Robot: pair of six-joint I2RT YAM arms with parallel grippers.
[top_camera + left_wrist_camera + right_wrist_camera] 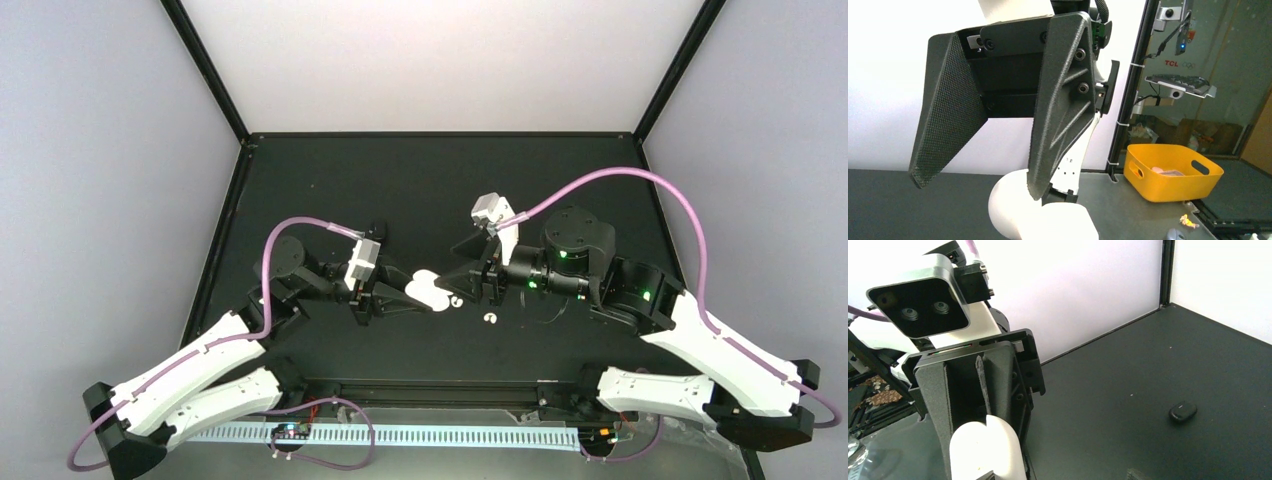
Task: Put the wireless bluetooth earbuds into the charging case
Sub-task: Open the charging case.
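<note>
At the centre of the overhead frame, the left gripper (412, 297) reaches in from the left and the right gripper (458, 283) from the right. Their tips are close together above the black table (420, 190). The left gripper's jaws are closed on the white charging case (428, 290), which juts past its fingertips toward the right gripper. From above the case reads as two rounded lobes; whether its lid is raised cannot be told.

In the lower left of the right wrist frame the same left gripper (985, 412) faces the lens. Its dark fingers are well apart, with the charging case (985, 452) pinched at their ends. That arm's camera housing (918, 302) sits above, at upper left.

In the left wrist frame the right gripper (978, 187) fills the upper left and middle. Its fingers point down and are spread wide, with wall and table showing through the gap. The charging case (1013, 215) is a rounded white shape at the bottom edge, just under the nearer finger. A yellow basket (1173, 172) stands at lower right, off the table.

Just below the gripper tips in the overhead frame, one white earbud (455, 302) lies on the table just beside the case. A second white earbud (490, 318) lies a little further down and right. Right of centre in the right wrist frame, a small rounded black object (1183, 411) lies alone on the table, well apart from the case.
</note>
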